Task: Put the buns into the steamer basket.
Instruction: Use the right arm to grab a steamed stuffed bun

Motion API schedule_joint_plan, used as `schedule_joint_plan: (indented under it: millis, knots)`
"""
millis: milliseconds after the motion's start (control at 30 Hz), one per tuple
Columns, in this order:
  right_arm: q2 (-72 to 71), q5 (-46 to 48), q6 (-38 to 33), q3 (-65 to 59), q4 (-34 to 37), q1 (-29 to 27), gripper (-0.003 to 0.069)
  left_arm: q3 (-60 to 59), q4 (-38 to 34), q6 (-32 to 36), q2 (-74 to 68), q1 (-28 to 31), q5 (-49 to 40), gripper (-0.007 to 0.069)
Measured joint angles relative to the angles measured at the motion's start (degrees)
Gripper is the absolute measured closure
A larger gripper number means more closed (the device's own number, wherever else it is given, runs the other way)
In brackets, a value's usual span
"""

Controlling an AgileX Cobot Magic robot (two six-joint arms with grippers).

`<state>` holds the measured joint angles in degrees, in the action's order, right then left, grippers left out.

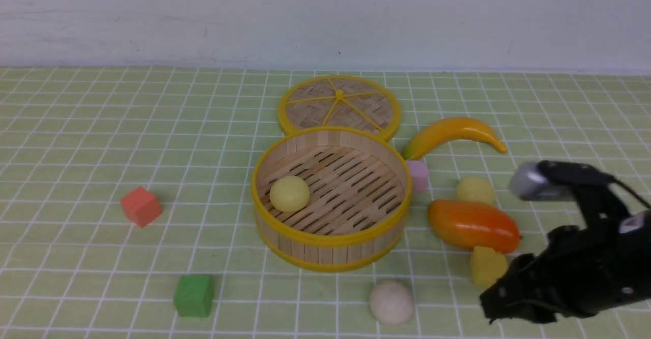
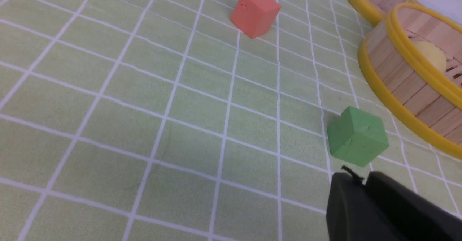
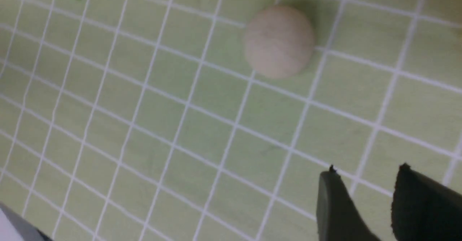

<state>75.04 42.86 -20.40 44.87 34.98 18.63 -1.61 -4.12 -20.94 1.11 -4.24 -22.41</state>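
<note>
Bun point(image 3: 278, 40) off-white, untouched; R gripper point(image 3: 368, 169) part-open, empty.

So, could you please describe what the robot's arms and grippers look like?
The right arm is matte black with a silver-grey cylinder and a thin black cable. The left gripper and right gripper are matte black too, each tip ending in a tiny nib.

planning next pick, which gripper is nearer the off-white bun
Right. The right gripper is just right of the off-white bun; the left gripper is by the green cube, farther off.
</note>
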Motion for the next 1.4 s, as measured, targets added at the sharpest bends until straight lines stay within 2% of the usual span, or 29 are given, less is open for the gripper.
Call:
schedule_joint_plan:
  millis: [100, 133, 233, 433, 733, 1200, 1267, 1400]
  knots:
    - [5.8, -0.3, 2.4, 4.4, -3.4, 6.0, 0.0419, 0.0, 0.0, 0.0, 0.0, 0.0, 0.0, 0.0562]
    - [5.8, -0.3, 2.7, 4.7, -3.8, 6.3, 0.0419, 0.0, 0.0, 0.0, 0.0, 0.0, 0.0, 0.0561]
    - [11.5, -0.7, 10.1, 10.5, -11.8, 10.8, 0.0419, 0.0, 0.0, 0.0, 0.0, 0.0, 0.0, 0.0554]
    - [17.4, -1.7, 19.9, 16.8, -21.3, 14.0, 0.0419, 0.0, 0.0, 0.0, 0.0, 0.0, 0.0, 0.0550]
    - [21.5, -5.8, 23.6, 18.0, -21.8, 14.4, 0.0416, 0.0, 0.0, 0.0, 0.0, 0.0, 0.0, 0.0550]
    - [27.5, -8.1, 25.2, 18.1, -18.4, 14.4, 0.0354, 0.0, 0.0, 0.0, 0.0, 0.0, 0.0, 0.0538]
    - [28.3, -8.2, 25.2, 18.1, -18.8, 14.4, 0.0359, 0.0, 0.0, 0.0, 0.0, 0.0, 0.0, 0.0536]
    - [28.5, -8.2, 25.2, 18.2, -19.2, 14.4, 0.0436, 0.0, 0.0, 0.0, 0.0, 0.0, 0.0, 0.0533]
